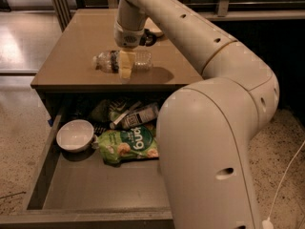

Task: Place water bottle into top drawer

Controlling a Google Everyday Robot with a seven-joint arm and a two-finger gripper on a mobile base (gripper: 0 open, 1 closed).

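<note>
On the tan table (71,46), the gripper (125,67) sits over the water bottle (142,61); grasp unclear.

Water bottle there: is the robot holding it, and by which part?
It cannot be told. The gripper sits at the middle of the water bottle, which lies on the table.
</note>
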